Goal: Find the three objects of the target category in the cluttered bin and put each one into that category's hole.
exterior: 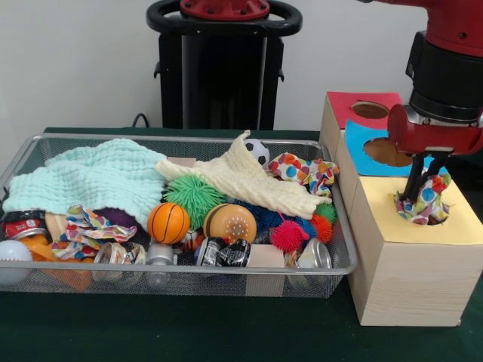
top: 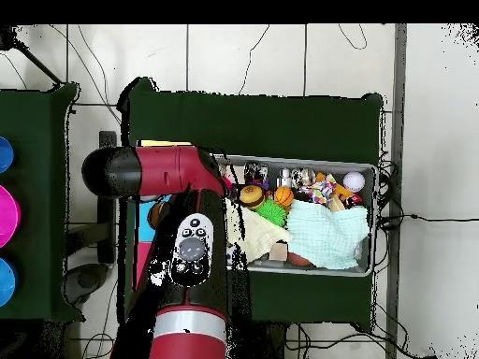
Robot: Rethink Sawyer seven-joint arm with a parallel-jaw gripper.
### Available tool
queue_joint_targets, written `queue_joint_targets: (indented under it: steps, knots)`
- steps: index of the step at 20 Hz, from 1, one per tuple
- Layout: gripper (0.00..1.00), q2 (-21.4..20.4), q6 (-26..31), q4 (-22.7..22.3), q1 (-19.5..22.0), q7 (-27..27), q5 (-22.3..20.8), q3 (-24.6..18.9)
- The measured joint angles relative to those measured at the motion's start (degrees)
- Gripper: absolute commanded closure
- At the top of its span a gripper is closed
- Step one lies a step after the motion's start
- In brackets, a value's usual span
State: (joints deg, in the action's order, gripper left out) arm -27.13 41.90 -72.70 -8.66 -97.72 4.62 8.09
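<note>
Here claw [exterior: 424,188] tips hidden in dotted cloth [exterior: 426,200].

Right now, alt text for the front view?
The tool pushes a polka-dot cloth into the hole of the yellow-topped wooden box. Left of it, a wire-mesh bin holds cloths, balls and cans, including a mint cloth and a small basketball.

The cloth [exterior: 427,197] at the yellow panel [exterior: 460,220] is white with multicoloured polka dots. The bin [exterior: 332,226] holds a mint towel [exterior: 90,177], a cream cloth [exterior: 249,181] and an orange ball [exterior: 167,223].
</note>
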Motion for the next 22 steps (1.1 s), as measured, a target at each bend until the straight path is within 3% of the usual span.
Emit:
queue_joint_targets:
  steps: [22]
  knots:
    - [1.0, 2.2, -3.9, 0.0, 0.0, 0.0, -0.1, 0.2]
